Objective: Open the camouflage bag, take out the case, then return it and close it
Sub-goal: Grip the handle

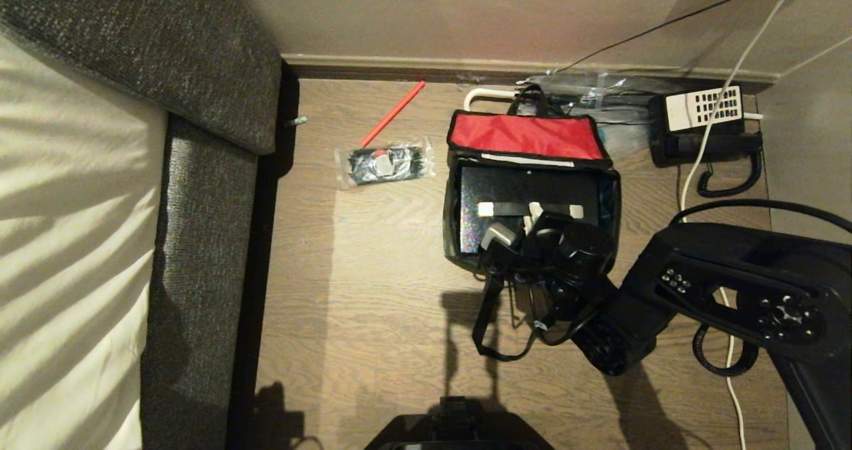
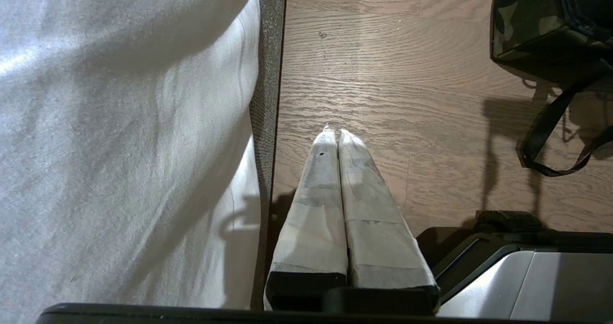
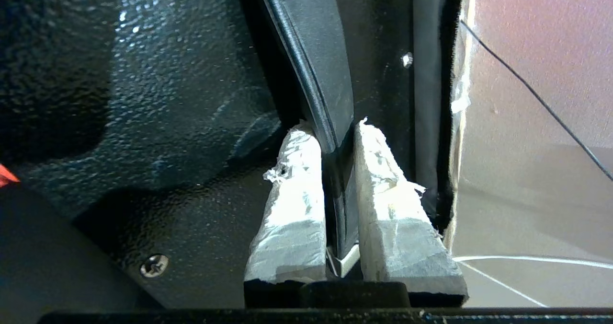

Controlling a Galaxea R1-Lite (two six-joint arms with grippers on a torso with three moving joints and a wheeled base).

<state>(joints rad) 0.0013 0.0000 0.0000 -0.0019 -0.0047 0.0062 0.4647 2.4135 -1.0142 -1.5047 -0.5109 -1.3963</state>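
The camouflage bag [image 1: 453,205] stands open on the wooden floor, its red-lined lid [image 1: 526,136] flipped back toward the wall. Inside lies the black speckled case [image 1: 526,185], flat, with its strap handle [image 1: 509,209] on top. My right gripper [image 1: 532,225] reaches down into the bag. In the right wrist view the right gripper [image 3: 335,132] is shut on the handle [image 3: 316,51], the black strap pinched between the taped fingers [image 3: 294,180], above the case's glossy lid [image 3: 158,98]. My left gripper [image 2: 335,133] hangs shut and empty beside the sofa, with the bag's corner [image 2: 527,22] off to one side.
A grey sofa with a pale cushion [image 1: 200,170] lines the left. A clear packet of black items [image 1: 385,164] and a red stick [image 1: 393,114] lie left of the bag. A black telephone [image 1: 705,127] with cords sits at the right wall. The bag's loose strap [image 1: 489,330] trails on the floor.
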